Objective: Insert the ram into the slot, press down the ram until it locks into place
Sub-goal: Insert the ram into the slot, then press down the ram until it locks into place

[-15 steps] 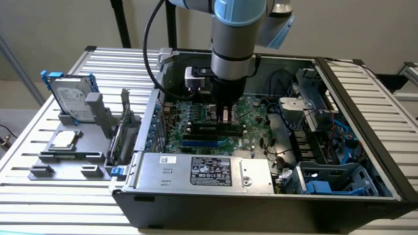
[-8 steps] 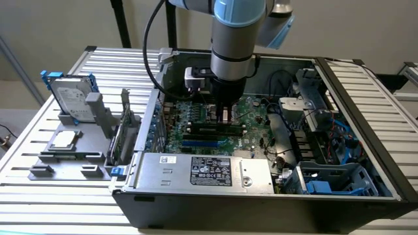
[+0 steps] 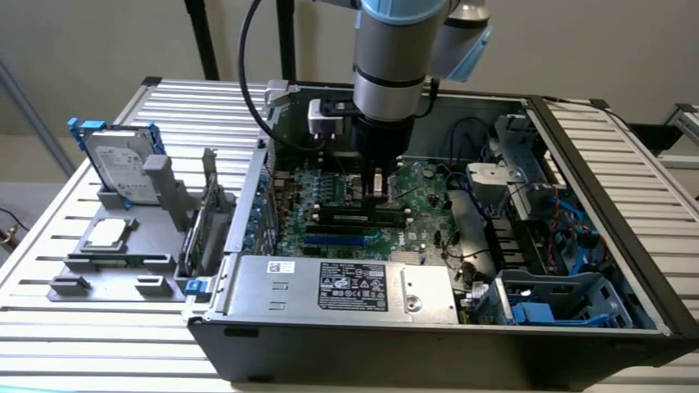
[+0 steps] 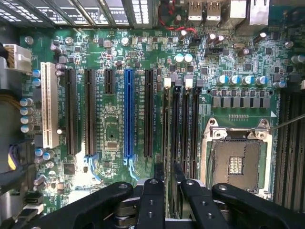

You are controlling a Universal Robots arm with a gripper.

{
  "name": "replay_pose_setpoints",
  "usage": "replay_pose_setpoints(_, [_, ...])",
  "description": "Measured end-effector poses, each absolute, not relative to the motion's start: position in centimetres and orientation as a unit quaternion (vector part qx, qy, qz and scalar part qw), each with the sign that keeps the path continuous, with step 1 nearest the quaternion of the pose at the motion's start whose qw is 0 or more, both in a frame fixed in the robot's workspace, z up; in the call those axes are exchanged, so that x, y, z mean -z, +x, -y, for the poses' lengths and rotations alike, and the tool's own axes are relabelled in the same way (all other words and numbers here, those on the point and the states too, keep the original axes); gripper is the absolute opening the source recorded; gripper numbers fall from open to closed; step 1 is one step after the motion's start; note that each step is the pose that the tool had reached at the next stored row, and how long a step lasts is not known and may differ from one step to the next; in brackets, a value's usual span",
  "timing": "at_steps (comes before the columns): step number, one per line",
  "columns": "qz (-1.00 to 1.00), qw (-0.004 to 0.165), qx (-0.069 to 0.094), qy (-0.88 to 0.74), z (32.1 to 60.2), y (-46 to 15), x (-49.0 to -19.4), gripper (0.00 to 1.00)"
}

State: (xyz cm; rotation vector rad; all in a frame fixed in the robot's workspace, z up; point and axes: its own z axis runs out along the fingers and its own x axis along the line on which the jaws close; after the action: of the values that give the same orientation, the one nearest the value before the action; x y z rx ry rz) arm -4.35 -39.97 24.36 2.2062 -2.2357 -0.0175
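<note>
The ram (image 3: 352, 215) is a thin green stick with dark chips, standing on edge in one of the black memory sockets (image 4: 183, 129) of the green motherboard (image 4: 114, 124). In the wrist view the ram (image 4: 167, 133) runs edge-on as a narrow strip, its near end passing between my fingertips. My gripper (image 3: 377, 196) hangs straight down from the arm onto the stick's middle. The two black fingers (image 4: 159, 174) sit close on either side of the stick, and my gripper (image 4: 168, 172) looks slightly open around it. White latches (image 4: 167, 82) mark the sockets' far ends.
The open computer case holds a silver power supply (image 3: 339, 285), a drive cage with blue parts (image 3: 557, 299) and loose cables. The empty CPU socket (image 4: 236, 164) lies beside the memory sockets. Outside the case, a hard drive (image 3: 114, 160) stands on a grey fixture (image 3: 110, 262).
</note>
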Motion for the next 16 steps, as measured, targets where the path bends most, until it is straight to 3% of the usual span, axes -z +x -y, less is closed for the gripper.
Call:
replay_pose_setpoints(2, [0.712,0.001,0.006,0.702,39.97,-4.39,-24.7,0.1])
replay_pose_setpoints(16, [0.712,0.001,0.006,0.702,39.97,-4.4,-24.6,0.1])
